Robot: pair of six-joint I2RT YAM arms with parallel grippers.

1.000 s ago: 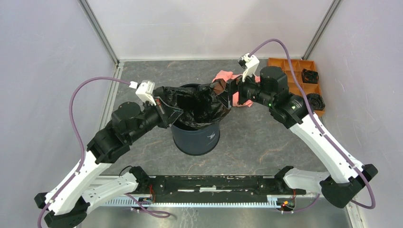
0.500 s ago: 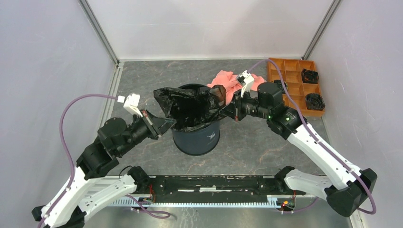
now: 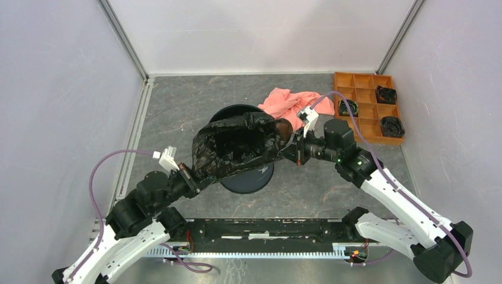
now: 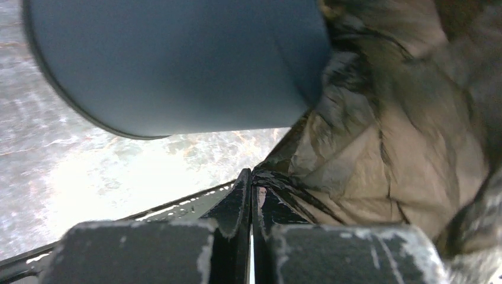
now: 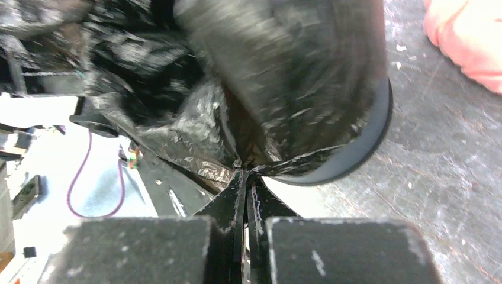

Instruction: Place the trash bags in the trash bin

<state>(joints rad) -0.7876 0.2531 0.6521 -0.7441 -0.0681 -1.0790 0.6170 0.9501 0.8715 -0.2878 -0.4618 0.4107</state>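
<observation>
**Bag Stretched Over Bin Mouth: Both Grippers Clamped**

1. Left gripper (image 3: 190, 176): nearest to the arm bases, at the near-left of the bin. In the left wrist view its fingers are pressed together on a gathered fold of the thin, glossy black plastic bag (image 3: 237, 151). The bin's side wall fills the upper part of that view, with wrinkled film on the right.

2. Bag: held open between the two grippers, mouth upward. It covers the near part of the bin opening and hangs down over the near wall.

3. Dark navy-blue cylindrical bin (image 3: 245, 183): stands on the grey stone-patterned table (image 3: 177, 106) between the two arms. Its far rim shows beyond the bag. A small white mark shows on its near wall, below the bag's edge.

4. Right gripper (image 3: 288, 148): at the right side of the bin. In the right wrist view its fingers are pressed together on the bag's edge, where the film pulls over the bin rim.

5. Salmon-pink crumpled cloth (image 3: 290, 100): lies on the table beyond the bin, to the right.

6. Orange compartment tray (image 3: 362, 80): at the far-right corner, with black round parts (image 3: 392, 126) in three compartments.
</observation>
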